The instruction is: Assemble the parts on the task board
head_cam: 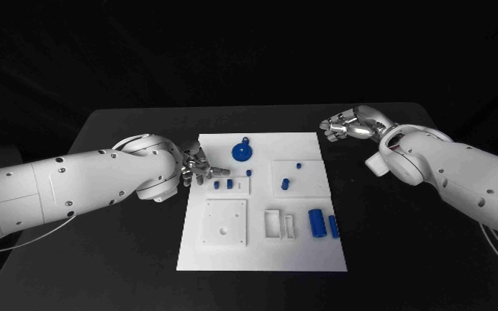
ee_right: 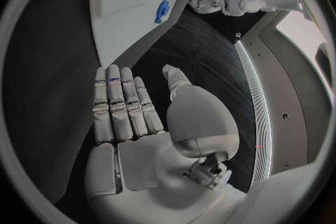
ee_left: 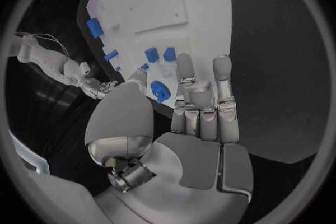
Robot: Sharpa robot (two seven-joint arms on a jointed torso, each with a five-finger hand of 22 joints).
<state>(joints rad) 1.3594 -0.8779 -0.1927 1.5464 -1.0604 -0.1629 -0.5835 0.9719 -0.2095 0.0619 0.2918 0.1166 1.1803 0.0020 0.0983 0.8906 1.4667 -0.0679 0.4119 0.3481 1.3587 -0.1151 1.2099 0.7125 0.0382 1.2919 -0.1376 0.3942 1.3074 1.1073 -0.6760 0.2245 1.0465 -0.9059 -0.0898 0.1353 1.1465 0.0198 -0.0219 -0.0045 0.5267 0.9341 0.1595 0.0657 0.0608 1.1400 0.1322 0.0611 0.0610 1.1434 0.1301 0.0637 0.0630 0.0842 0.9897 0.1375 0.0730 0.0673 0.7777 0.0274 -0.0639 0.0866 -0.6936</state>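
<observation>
The left hand (head_cam: 195, 165) hovers released at the task board's (head_cam: 260, 253) left edge, fingers apart. The right hand (head_cam: 347, 124), also released and holding nothing, hangs off the board's far right corner, beyond the round blue part (head_cam: 242, 152).

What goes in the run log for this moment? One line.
left hand: open, at board left edge | right hand: open, off board's far right corner | parts: on board, none held
</observation>
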